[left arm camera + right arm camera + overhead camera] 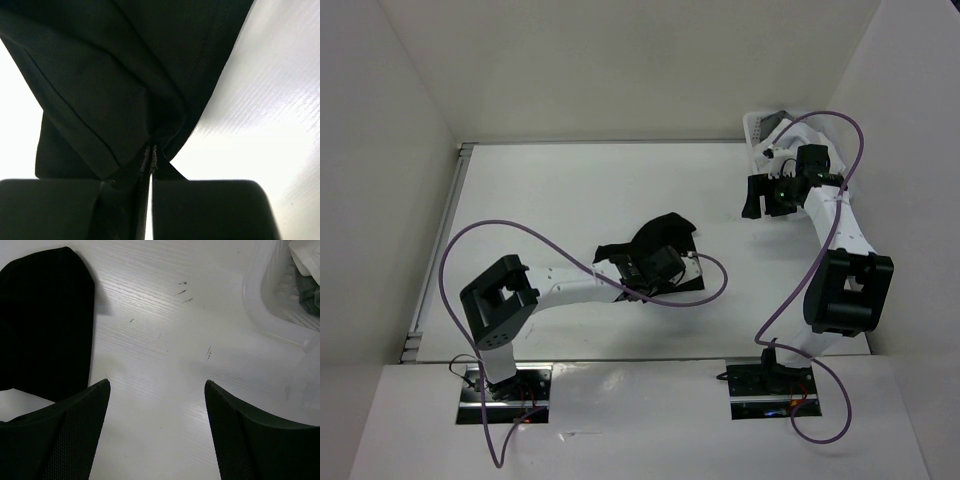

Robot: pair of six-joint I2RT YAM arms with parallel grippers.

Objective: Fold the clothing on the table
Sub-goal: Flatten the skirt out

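Clothing [100, 90], black and bunched, is pinched in the closed jaws of the left gripper [151, 167] near the middle of the white table [560, 190]. The right gripper [157, 385] stands wide apart, holding nothing, over the tabletop beside a white plastic basket [272, 305].

Plain white panels close the scene in: a left wall [375, 170] down the left of the frame, a back wall [640, 65] across the top, a right wall [920, 180]. A white plastic basket [756, 128] sits upper right, near their corner. The light is bright and even, with soft shadows.
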